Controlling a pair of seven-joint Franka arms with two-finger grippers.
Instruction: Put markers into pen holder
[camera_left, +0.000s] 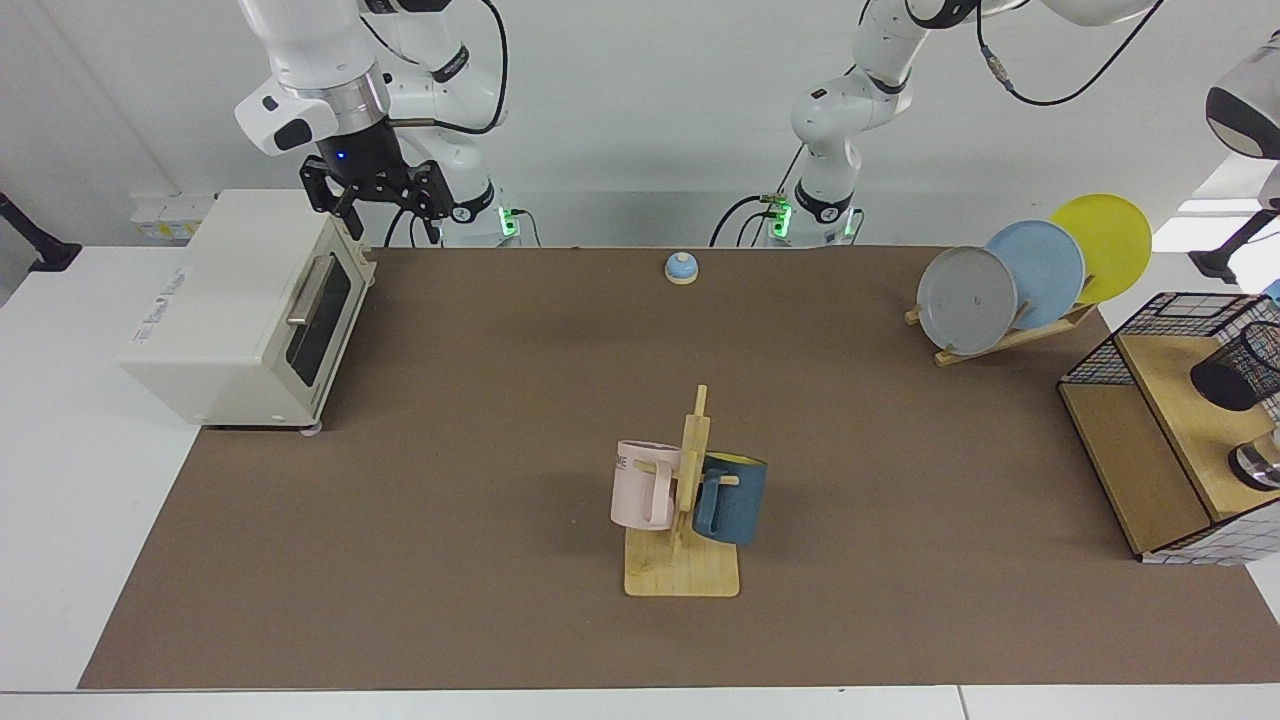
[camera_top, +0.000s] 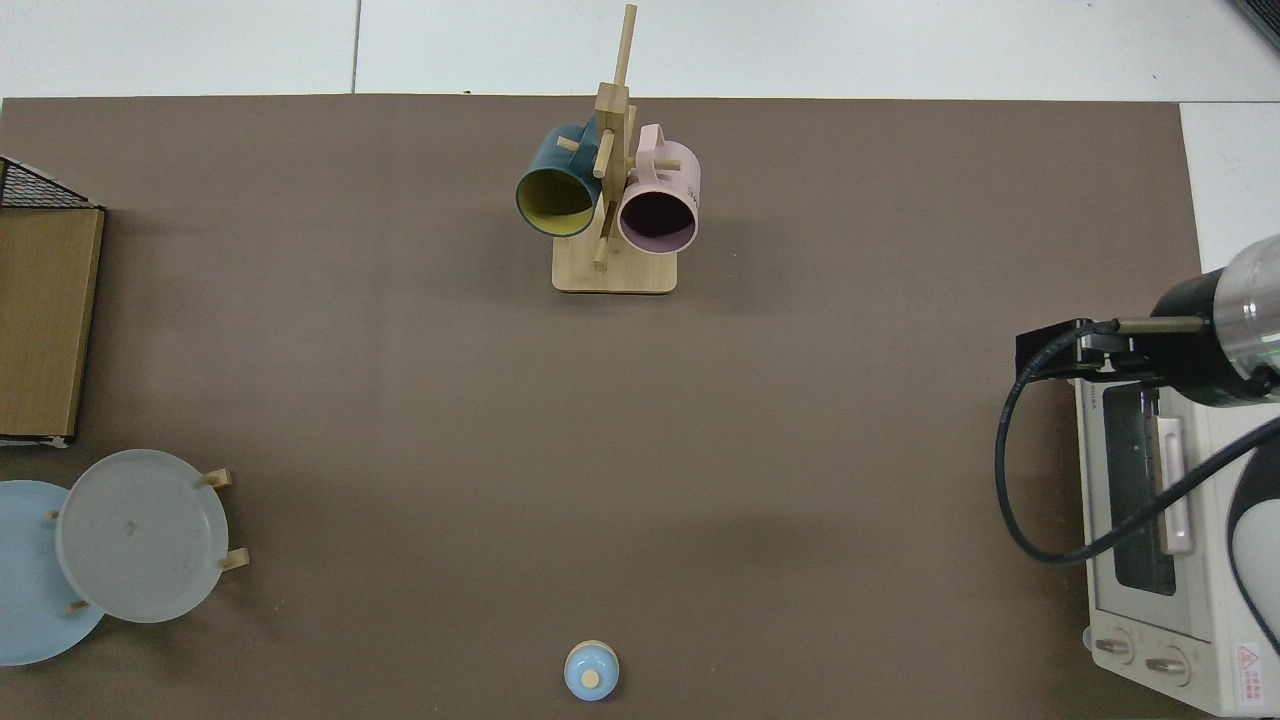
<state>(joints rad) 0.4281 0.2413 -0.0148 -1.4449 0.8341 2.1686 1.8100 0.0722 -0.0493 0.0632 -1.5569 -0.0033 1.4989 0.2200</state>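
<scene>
My right end effector (camera_left: 378, 205) waits, fingers apart, above the toaster oven (camera_left: 245, 310). Left end effector's out of view; I'd approach the pen holder (camera_left: 1238, 368) vertically.

A plain white wall (camera_left: 640, 110) stands behind a white table (camera_left: 70, 480), and a brown mat (camera_left: 480, 400) covers most of the table top.

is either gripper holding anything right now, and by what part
The right gripper is open and empty above the toaster oven. The left gripper is out of view, but it is most likely holding something; by what part cannot be told.
</scene>
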